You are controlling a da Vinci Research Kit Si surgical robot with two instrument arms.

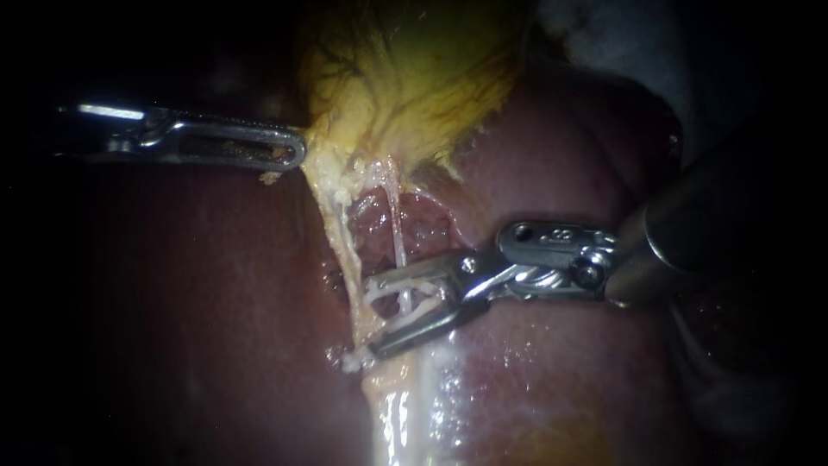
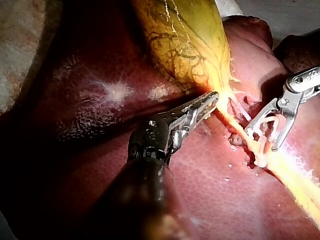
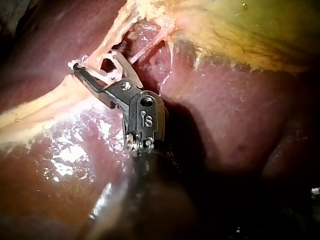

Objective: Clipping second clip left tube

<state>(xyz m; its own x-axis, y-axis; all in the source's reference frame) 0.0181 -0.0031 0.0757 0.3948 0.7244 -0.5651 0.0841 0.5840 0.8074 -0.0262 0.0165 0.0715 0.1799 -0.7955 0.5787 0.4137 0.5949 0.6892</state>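
Right instrument (image 1: 373, 318) jaws: wide open, straddling the left tube (image 1: 341, 235) low down, nothing clamped. Whitish loops sit between them; clip or tissue, can't tell. Left instrument (image 1: 297, 154) jaws: closed on the gallbladder (image 1: 405, 78) neck edge, holding it out sideways, so the tube stands taut off the liver (image 1: 198, 302). My read on the tube: thin, soft, wet strand, light, tear-prone, will slip or flatten rather than resist. Thinner right tube (image 1: 398, 216) runs just beside it and also passes between the jaws, so there's a risk of catching both. Best to close square across the left tube only, on the taut stretch, tips past its far edge.
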